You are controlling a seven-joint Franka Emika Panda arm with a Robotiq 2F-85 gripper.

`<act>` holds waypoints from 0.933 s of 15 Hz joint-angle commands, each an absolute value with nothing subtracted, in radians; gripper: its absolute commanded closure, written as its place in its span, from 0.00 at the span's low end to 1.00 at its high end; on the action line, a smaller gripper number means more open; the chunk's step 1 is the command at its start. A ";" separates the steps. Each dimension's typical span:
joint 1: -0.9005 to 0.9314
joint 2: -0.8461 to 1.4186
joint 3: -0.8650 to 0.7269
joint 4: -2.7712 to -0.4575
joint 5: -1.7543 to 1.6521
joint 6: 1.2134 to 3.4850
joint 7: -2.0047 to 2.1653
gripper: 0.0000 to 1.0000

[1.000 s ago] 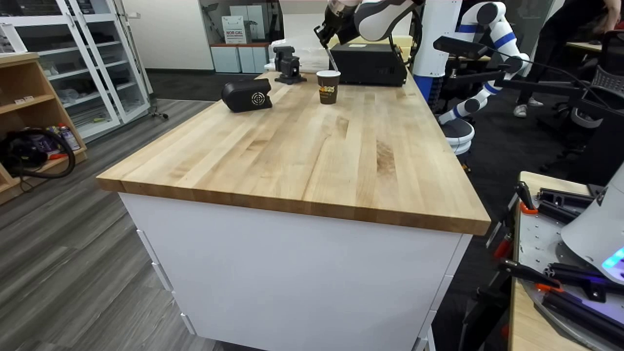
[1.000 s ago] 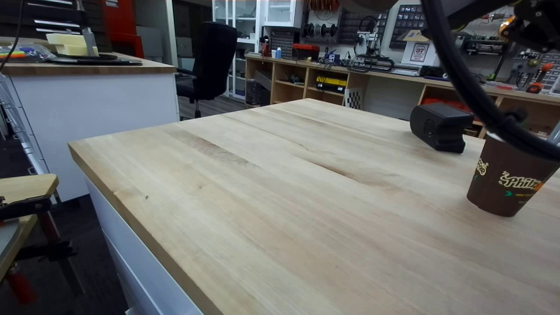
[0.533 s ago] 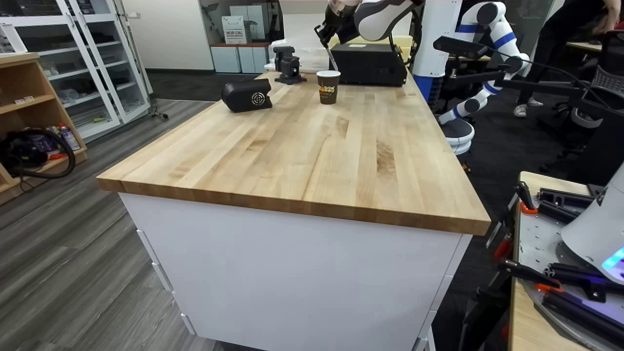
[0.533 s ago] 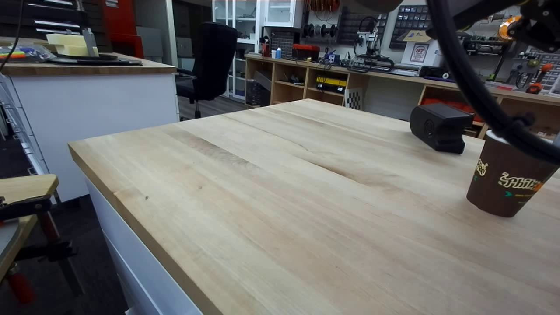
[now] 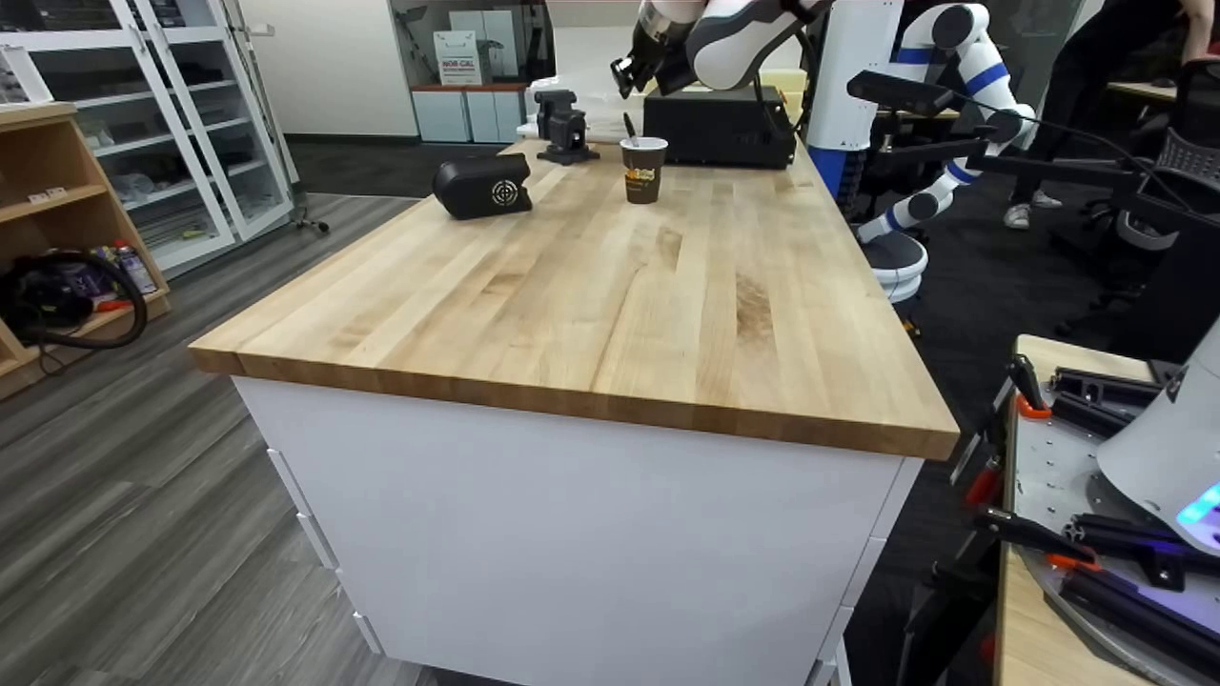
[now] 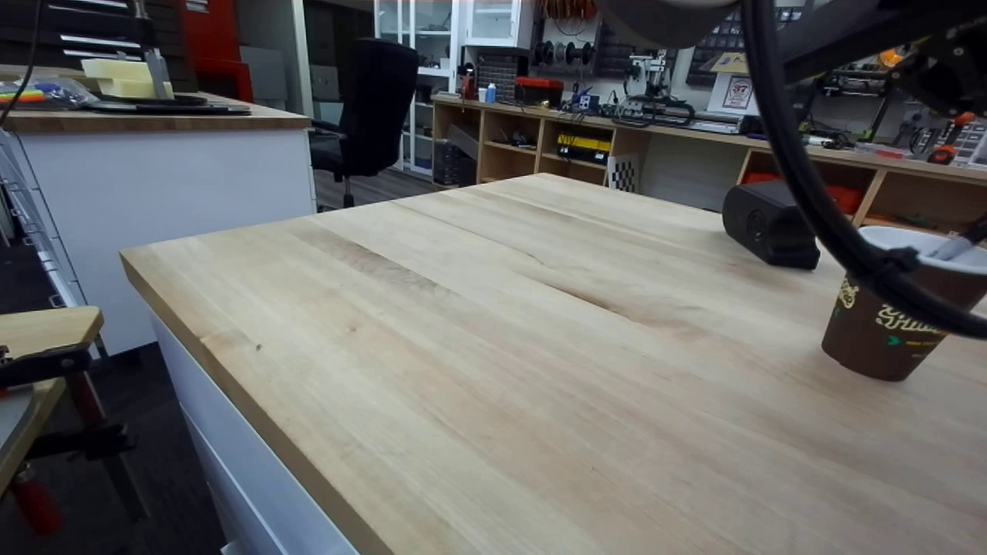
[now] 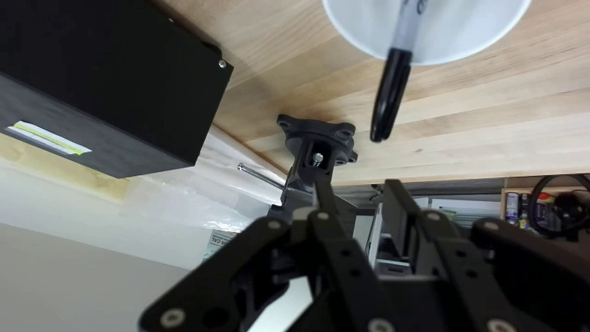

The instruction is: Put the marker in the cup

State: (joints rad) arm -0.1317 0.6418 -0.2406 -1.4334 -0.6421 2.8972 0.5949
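grey plank floor (image 5: 114, 543) around a bench (image 5: 572, 314) with a top of pale wood strips. upright on this bench, in both exterior views, a dark brown paper cup (image 5: 643, 181) with white rim and yellow print. inside the cup, in a tilted position, the black-capped marker (image 7: 396, 71): grey barrel down in the cup, cap out above the rim, lower end out of sight. higher than the cup and apart from the marker, the jaws: released, with a clear gap in between. above the bench, a white robot arm (image 5: 748, 43). behind the cup, a black box-shaped device (image 5: 720, 129). left of the cup in an exterior view, a small black vise (image 5: 562, 124) and a rounded black case (image 5: 472, 189) with a white target sign.
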 commanded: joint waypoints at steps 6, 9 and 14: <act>-0.138 0.589 -0.182 -1.446 -0.623 2.869 0.545 0.04; -0.132 0.538 -0.136 -1.484 -0.608 2.803 0.509 0.00; -0.098 0.441 -0.085 -1.557 -0.616 2.647 0.484 0.00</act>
